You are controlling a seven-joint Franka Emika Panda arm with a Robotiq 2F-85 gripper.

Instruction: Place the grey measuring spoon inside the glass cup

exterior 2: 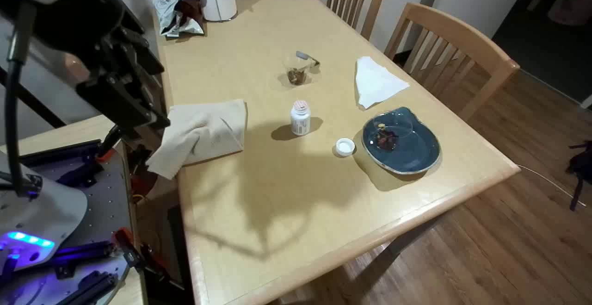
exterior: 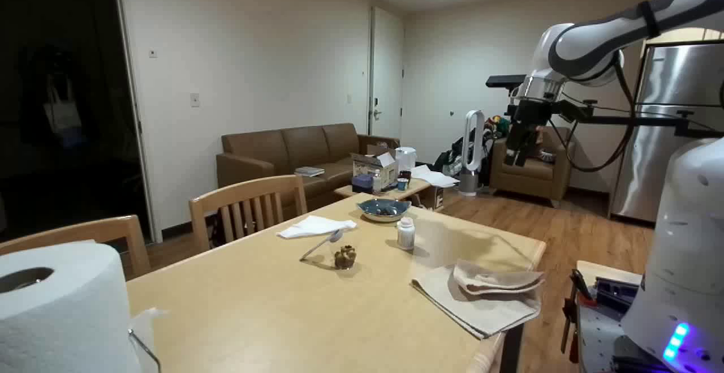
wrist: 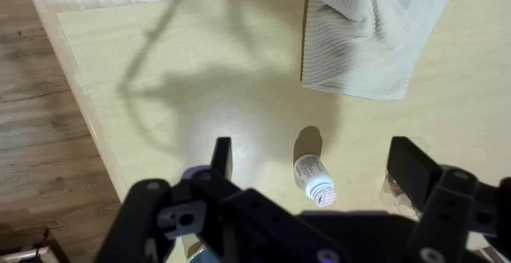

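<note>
The small see-through glass cup [exterior: 345,257] [exterior 2: 297,74] stands on the table with brown pieces in it. Leaning against its outside is the grey measuring spoon [exterior: 320,245] [exterior 2: 307,58], one end on the tabletop and the other up by the rim. In the wrist view the glass cup [wrist: 388,194] is partly covered by a finger, and I cannot make out the spoon. My gripper [exterior: 515,159] [exterior 2: 160,96] [wrist: 310,146] hangs well above the table, open, its fingers wide apart and holding nothing.
A white bottle [exterior: 405,233] [exterior 2: 300,119] [wrist: 312,177] stands upright near the cup. A blue dish [exterior 2: 418,154], white lid [exterior 2: 345,146], white napkin [exterior 2: 377,80] and beige cloth [exterior 2: 217,129] also lie on the table. A paper towel roll [exterior: 62,311] stands at its far end from the dish.
</note>
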